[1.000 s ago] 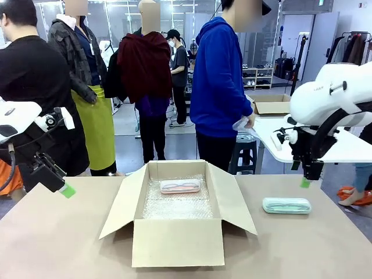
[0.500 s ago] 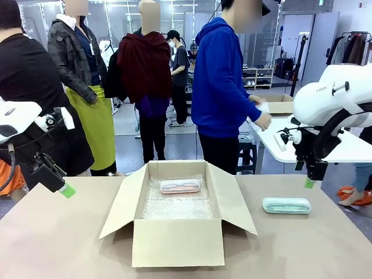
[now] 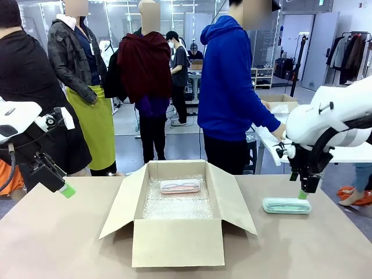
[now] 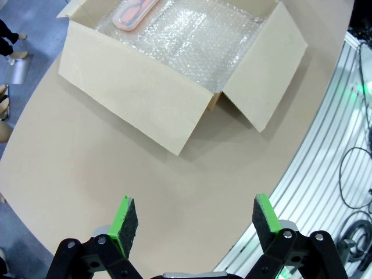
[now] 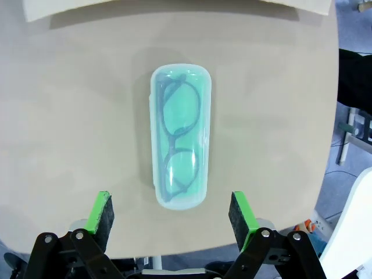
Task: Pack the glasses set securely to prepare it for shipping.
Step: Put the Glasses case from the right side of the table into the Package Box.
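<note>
The mint green glasses case [image 3: 286,205] lies flat on the table right of the box; in the right wrist view the case [image 5: 179,151] shows folded glasses through its clear lid. My right gripper [image 3: 302,195] [image 5: 172,210] hangs open just above it, jaws straddling its near end without touching. The pale pink case [image 3: 180,186] [image 4: 135,13] rests on bubble wrap at the far end inside the cardboard box [image 3: 178,241] [image 4: 133,96]. My left gripper [image 3: 66,190] [image 4: 195,217] is open and holds nothing, raised over the table's left side.
The box's four flaps stand open; its right flap [image 3: 232,200] reaches toward the mint case. A person in a blue hoodie [image 3: 229,87] stands beyond the far edge, turned toward a side table. The table's right edge [image 5: 325,116] runs close to the mint case.
My right gripper came down and slightly left, from above the table's far right edge to just over the mint green case. The person in blue turned and reached right. My left arm stayed put.
</note>
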Controlling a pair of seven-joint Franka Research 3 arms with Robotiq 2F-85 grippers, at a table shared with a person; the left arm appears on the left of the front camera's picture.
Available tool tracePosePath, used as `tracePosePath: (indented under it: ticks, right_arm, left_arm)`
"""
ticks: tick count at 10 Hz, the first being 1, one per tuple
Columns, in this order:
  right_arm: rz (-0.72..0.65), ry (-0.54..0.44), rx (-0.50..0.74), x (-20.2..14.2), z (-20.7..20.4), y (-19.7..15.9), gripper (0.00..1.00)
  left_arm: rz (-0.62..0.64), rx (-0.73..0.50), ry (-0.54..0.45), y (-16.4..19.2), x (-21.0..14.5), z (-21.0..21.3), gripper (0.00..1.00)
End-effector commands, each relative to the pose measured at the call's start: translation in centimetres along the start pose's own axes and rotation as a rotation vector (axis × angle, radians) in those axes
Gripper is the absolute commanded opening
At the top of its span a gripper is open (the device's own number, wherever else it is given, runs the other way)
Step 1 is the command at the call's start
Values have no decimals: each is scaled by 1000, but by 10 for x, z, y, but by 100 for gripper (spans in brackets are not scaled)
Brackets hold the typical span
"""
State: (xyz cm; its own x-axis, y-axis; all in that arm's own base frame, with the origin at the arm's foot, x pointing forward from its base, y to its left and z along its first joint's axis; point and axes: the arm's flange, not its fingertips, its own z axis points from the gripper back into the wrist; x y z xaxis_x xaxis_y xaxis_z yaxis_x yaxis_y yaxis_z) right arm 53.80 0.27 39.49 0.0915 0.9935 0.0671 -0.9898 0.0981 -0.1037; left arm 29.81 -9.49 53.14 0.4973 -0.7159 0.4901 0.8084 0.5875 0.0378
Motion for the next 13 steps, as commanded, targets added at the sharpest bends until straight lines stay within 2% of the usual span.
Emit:
tracePosePath:
  ticks: [1, 3, 5, 8, 13]
  right_arm:
    - [7, -51, -22, -6, -19, 0, 100]
    - [36, -37, 16, 0, -36, -3, 100]
    - [45, -78, 13, -1, -54, -6, 100]
    - [29, -58, -27, 1, -67, -6, 100]
    - [20, -66, 14, -1, -89, -14, 100]
  left_arm:
    - [-1, -6, -14, 1, 0, 0, 100]
    - [-1, -6, -14, 1, 0, 0, 100]
    - [-1, -6, -14, 1, 0, 0, 100]
    - [-1, -6, -14, 1, 0, 0, 100]
    - [-1, -6, -14, 1, 0, 0, 100]
